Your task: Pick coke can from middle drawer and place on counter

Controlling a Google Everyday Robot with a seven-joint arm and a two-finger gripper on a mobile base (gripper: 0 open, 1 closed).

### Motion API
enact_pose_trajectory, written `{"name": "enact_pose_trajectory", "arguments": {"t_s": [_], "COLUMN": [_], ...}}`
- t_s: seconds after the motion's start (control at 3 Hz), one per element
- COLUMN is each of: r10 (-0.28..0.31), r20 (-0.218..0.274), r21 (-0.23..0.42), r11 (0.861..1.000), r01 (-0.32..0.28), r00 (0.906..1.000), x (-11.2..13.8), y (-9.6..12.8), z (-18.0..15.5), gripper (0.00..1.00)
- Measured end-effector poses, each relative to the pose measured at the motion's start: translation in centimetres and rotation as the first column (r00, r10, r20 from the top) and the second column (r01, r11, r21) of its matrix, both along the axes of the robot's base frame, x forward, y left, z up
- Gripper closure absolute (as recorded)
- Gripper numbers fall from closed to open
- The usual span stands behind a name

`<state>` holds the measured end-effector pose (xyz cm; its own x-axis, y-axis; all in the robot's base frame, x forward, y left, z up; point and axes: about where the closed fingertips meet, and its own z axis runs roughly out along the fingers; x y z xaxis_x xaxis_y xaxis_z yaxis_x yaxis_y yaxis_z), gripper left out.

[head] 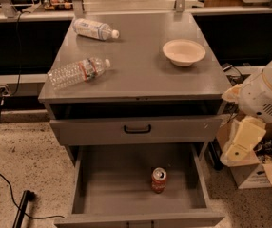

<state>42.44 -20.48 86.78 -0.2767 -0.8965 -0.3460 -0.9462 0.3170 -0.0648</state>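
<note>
The coke can (159,179) stands upright on the grey floor of the open middle drawer (112,186), right of centre. My gripper (236,151), cream-coloured on a white arm, hangs to the right of the cabinet, outside the drawer and above the level of the can. It holds nothing that I can see. The grey counter (140,70) is the cabinet's top, above the drawers.
Two clear plastic bottles (79,71) (95,29) lie on the counter's left side and a pale bowl (183,52) sits at its right rear. The top drawer front (137,128) with its black handle is shut. Cardboard boxes (255,175) stand right of the cabinet. A cable (3,179) lies on the floor.
</note>
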Motion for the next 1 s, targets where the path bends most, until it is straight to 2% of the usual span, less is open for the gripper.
{"name": "enact_pose_trajectory", "arguments": {"t_s": [0.33, 0.67, 1.0], "r10": [0.025, 0.01, -0.052], "r20": [0.055, 0.117, 0.202], "r21": [0.056, 0.196, 0.244], "r11": [0.998, 0.98, 0.97], "r01": [-0.028, -0.033, 0.001], "r00": [0.9982, 0.9931, 0.9781], "x": [-1.4, -4.4, -4.3], "y": [2.4, 3.9, 2.8], "z": [-1.3, -5.3, -4.7], "gripper": [0.0, 0.0, 0.0]}}
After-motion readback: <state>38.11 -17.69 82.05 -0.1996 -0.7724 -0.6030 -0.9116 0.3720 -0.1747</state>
